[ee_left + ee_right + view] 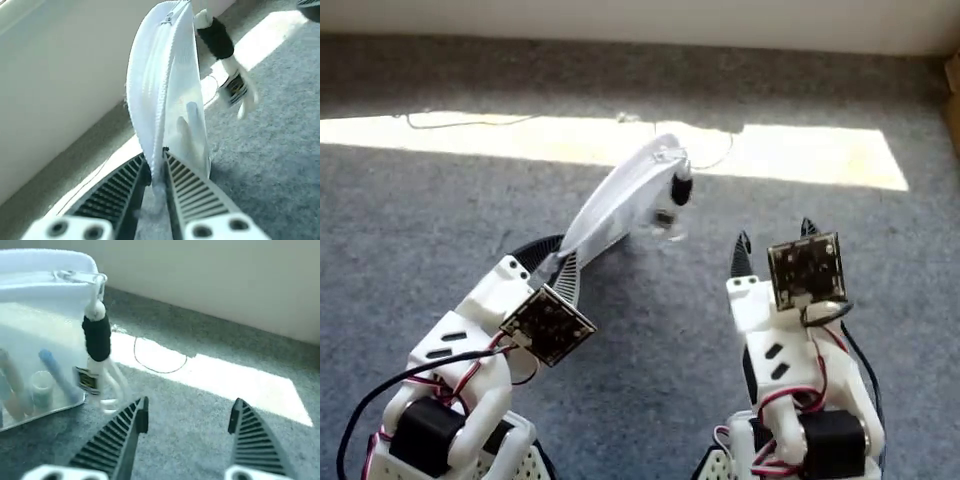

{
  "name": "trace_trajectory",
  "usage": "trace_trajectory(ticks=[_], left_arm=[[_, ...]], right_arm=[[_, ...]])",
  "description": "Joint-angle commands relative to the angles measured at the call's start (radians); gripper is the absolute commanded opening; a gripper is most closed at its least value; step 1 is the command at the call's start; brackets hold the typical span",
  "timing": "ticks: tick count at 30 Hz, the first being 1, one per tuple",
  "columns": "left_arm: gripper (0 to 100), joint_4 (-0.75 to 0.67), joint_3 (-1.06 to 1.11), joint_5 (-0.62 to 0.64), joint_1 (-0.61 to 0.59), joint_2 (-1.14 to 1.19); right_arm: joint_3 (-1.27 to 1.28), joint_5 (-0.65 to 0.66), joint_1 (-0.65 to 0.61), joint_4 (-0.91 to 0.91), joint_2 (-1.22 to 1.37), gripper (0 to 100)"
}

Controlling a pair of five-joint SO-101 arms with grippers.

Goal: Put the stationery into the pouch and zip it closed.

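Obs.: left gripper [157, 169] is pressed together on one end of the white pouch [620, 200], jaws pinching the fabric right at the zip seam. The pouch stands on edge and runs from that grip away toward the sunlit strip [800, 155] on the grey carpeted surface [650, 390]. Whether its lower edge rests on the carpet I cannot tell. Holding the end this way looks meant to anchor the pouch and keep the zip line taut and uppermost, so a pull along it has something to work against. The zip pull [680, 188], a black tassel with pale loops, hangs from the slider at the far end of the pouch, the end opposite the pinch. Through the translucent side wall the stationery [56, 371] shows inside: a blue pen-like stick, a small pale cylinder and an orange-tinted piece, all low in the pouch. So loading appears done. The seam in the left wrist view reads as a continuous line up to the slider, which suggests the zip is closed or nearly so, but I cannot confirm the last stretch. Right gripper [190, 412] is spread wide with nothing between the jaws, hanging near the tassel yet apart from it. It is probably placed there because the tassel is the handle for the zip. A thin cable [160, 357] lies across the sunlit strip, well clear of the work.
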Motion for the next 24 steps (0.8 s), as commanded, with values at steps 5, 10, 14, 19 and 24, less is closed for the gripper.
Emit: trace_trajectory(ticks=[5, 10, 14, 19, 24], left_arm=[[0, -0.114, -0.025, -0.097, -0.226, -0.019], [0, -0.207, -0.025, -0.133, -0.311, -0.016], [0, -0.222, -0.021, -0.132, -0.314, -0.013], [0, -0.224, 0.044, -0.126, -0.239, -0.012], [0, -0.227, 0.108, -0.058, -0.145, -0.012]], right_arm=[[-0.122, 0.015, -0.067, 0.124, -0.054, 24.5], [-0.12, 0.015, -0.067, 0.156, -0.062, 24.5], [-0.122, 0.015, -0.067, 0.183, -0.062, 24.5], [-0.127, 0.015, -0.067, 0.252, -0.064, 24.5], [-0.122, 0.015, -0.065, 0.302, -0.064, 24.5]])
